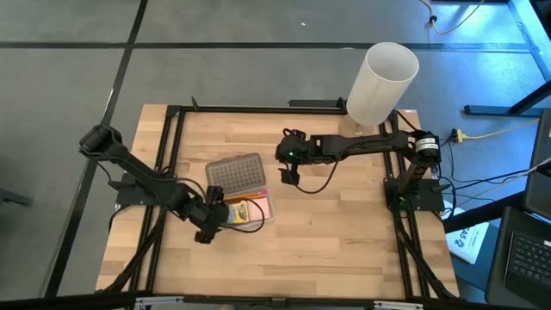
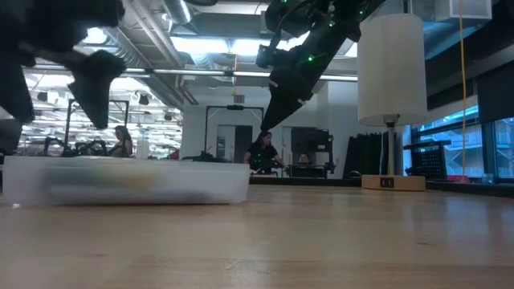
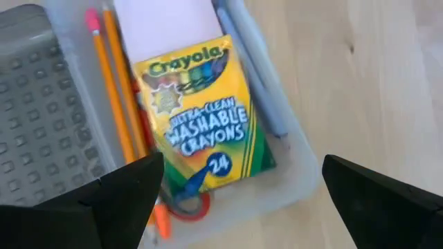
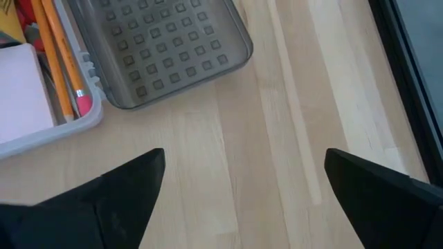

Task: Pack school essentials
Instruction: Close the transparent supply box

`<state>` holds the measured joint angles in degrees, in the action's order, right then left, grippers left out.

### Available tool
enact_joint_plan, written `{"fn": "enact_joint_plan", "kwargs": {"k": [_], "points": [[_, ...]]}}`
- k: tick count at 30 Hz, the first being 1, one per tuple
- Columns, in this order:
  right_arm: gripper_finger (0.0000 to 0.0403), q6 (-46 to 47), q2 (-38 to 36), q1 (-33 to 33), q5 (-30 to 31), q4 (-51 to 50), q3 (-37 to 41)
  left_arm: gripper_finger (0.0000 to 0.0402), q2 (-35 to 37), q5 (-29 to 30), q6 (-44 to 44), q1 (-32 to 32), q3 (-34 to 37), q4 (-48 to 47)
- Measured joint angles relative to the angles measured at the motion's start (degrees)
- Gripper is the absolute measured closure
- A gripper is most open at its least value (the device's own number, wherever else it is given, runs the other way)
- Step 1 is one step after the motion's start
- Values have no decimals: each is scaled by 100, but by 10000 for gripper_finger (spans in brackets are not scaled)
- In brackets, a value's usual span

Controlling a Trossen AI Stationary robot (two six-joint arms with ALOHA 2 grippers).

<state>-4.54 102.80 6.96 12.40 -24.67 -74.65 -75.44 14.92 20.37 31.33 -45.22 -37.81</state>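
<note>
My left gripper hangs released over the clear case, empty. Inside lie the crayon box, two orange pencils, the pink pad, the grey pen and, partly hidden, the red scissors. My right gripper hovers spread above the bench beside the grey lid. Packing looks done; I judge only closing the lid remains.

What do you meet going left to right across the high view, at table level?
Left pincer → dimpled grey lid and clear case holding the crayon box → right pincer → tall white cylinder.
</note>
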Motion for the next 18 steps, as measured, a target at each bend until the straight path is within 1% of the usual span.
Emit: {"fn": "enact_joint_plan", "kwargs": {"k": [4,7,9,12,18], "points": [[6,-1,0,11,-97,0,0,13,65,-189,-146,106,-400,-747],[6,-9,0,48,-515,3,0,13,59,-249,-258,300,-482,-1288],[6,-9,0,72,-661,3,0,13,59,-254,-303,443,-404,-1228],[6,-11,0,83,-675,4,0,13,57,-240,-329,616,-214,-1122],[6,-21,0,81,-691,15,0,13,57,-94,-467,791,142,-336]]}}
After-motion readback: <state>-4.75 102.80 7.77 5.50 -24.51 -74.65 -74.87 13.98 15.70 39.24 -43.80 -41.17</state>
